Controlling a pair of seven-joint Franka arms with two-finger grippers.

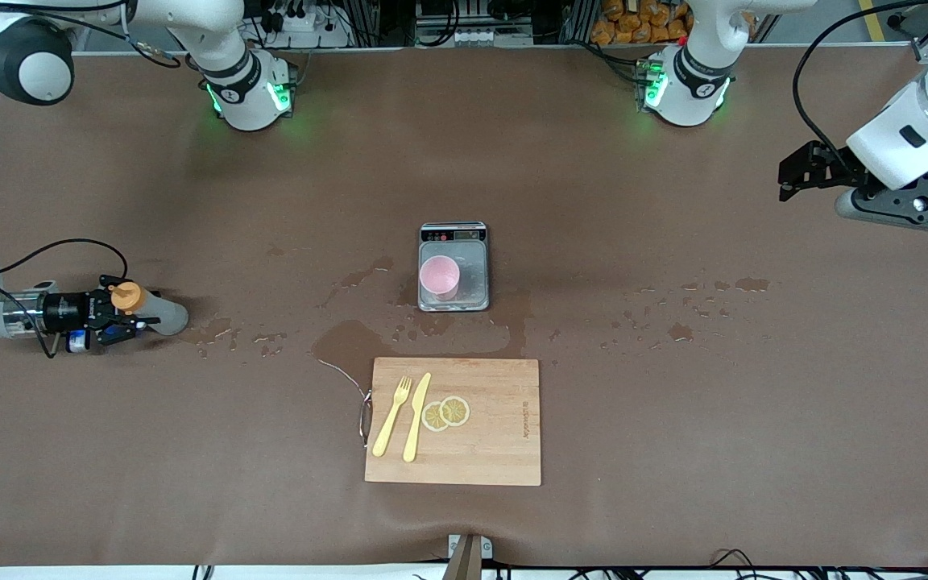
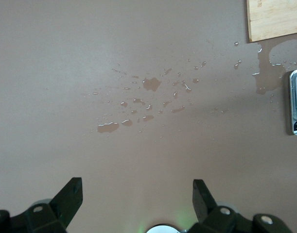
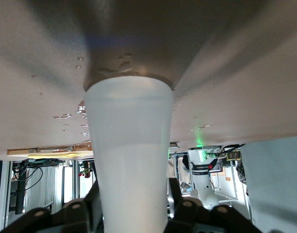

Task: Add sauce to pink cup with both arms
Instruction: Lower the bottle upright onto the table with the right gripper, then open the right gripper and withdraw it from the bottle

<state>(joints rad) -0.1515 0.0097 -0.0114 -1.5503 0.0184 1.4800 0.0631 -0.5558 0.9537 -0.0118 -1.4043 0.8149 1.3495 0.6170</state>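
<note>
The sauce bottle (image 1: 159,312), greyish-white with an orange cap, stands on the table at the right arm's end. My right gripper (image 1: 130,316) reaches in level around its upper part. In the right wrist view the bottle (image 3: 131,145) fills the space between the fingers (image 3: 176,194), with a thin gap on one side, so the right gripper (image 3: 133,196) is open. The pink cup (image 1: 439,276) stands upright on a small scale (image 1: 474,278) mid-table. My left gripper (image 1: 786,184) waits in the air over the left arm's end, open (image 2: 136,187) and empty.
A wooden cutting board (image 1: 504,435) lies nearer the front camera than the scale, with a yellow fork (image 1: 392,416), a knife (image 1: 416,416) and lemon slices (image 1: 446,412) on it. Puddles (image 1: 351,338) and drops (image 1: 681,330) wet the brown table. A corner of the board (image 2: 274,17) and the scale's edge (image 2: 296,102) show in the left wrist view.
</note>
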